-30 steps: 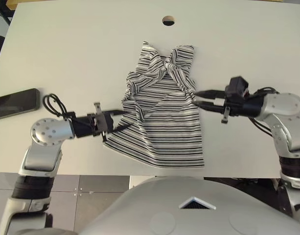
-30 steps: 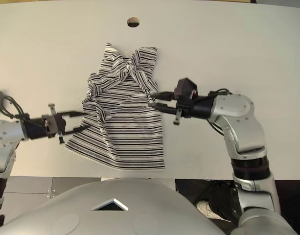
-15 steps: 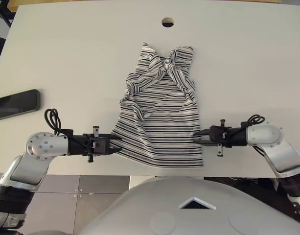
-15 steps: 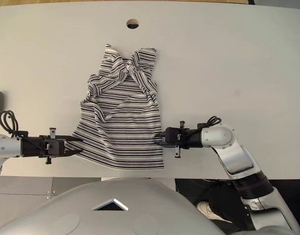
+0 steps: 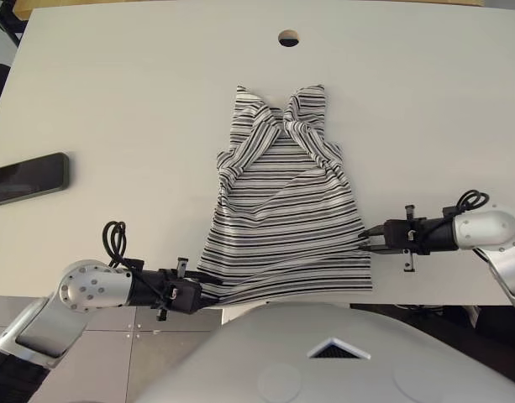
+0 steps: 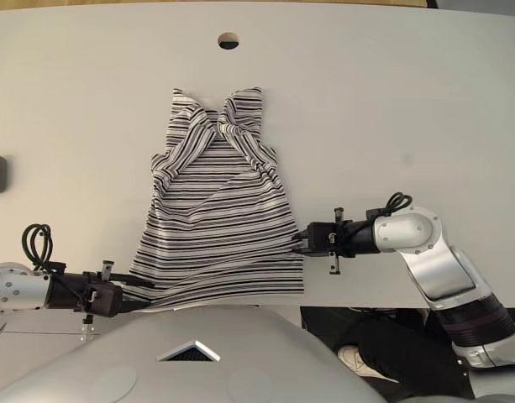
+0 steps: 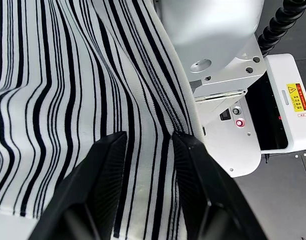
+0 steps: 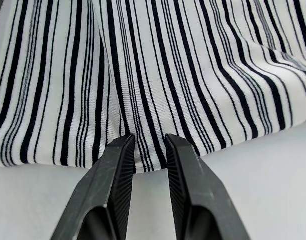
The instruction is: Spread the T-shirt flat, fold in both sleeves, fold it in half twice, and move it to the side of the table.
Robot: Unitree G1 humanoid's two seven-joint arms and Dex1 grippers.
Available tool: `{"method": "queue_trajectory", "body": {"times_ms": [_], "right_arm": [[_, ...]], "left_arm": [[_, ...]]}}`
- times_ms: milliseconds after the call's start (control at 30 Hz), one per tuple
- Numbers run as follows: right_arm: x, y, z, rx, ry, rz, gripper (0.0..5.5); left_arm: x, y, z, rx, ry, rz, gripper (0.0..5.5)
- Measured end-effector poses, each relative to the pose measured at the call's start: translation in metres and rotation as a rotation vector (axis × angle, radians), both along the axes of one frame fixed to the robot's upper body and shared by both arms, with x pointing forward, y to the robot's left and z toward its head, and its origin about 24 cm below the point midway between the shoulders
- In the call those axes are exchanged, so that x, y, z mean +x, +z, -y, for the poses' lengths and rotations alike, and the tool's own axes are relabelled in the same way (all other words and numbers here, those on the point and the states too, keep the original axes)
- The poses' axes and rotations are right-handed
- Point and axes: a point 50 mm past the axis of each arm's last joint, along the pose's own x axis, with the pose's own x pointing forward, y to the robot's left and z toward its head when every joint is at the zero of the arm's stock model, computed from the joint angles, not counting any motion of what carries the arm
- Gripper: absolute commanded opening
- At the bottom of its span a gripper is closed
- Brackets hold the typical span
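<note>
The black-and-white striped T-shirt [image 5: 282, 210] lies lengthwise on the white table [image 5: 114, 101]. Its top is still bunched and creased, and its hem is at the near edge. My left gripper [image 5: 208, 295] is part open on the hem's left corner, right at the table's front edge. In the left wrist view the striped cloth [image 7: 68, 100] runs between its fingers [image 7: 110, 175]. My right gripper [image 5: 368, 240] is part open on the shirt's right edge, just above the hem corner. The right wrist view shows that edge between its fingertips [image 8: 120, 165], low over the tabletop.
A dark phone [image 5: 28, 178] lies on the table at the far left. A round cable hole [image 5: 288, 37] sits beyond the shirt's top. Bare table surface lies on both sides of the shirt. The front edge runs just under the hem.
Both grippers moved to the shirt's lower sides and drew them toward the near edge and apart. The shirt slid nearer and its lower half stretched out wider and smoother.
</note>
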Motion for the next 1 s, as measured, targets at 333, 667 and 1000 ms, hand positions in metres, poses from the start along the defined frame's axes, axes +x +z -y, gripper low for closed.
{"method": "queue_trajectory", "body": {"times_ms": [333,667,1000], "right_arm": [[-0.002,0.035,0.005,0.186,-0.089,-0.1,1.13],[0.014,0.048,0.032,0.163,-0.098,0.168,1.42],[-0.028,0.013,0.049,0.061,0.215,0.381,2.76]], "left_arm": [[0.057,0.06,-0.01,-0.265,0.275,0.12,1.74],[0.049,0.069,-0.035,-0.144,0.198,0.099,1.98],[0.06,0.041,-0.076,0.205,-0.262,0.57,3.01]]}}
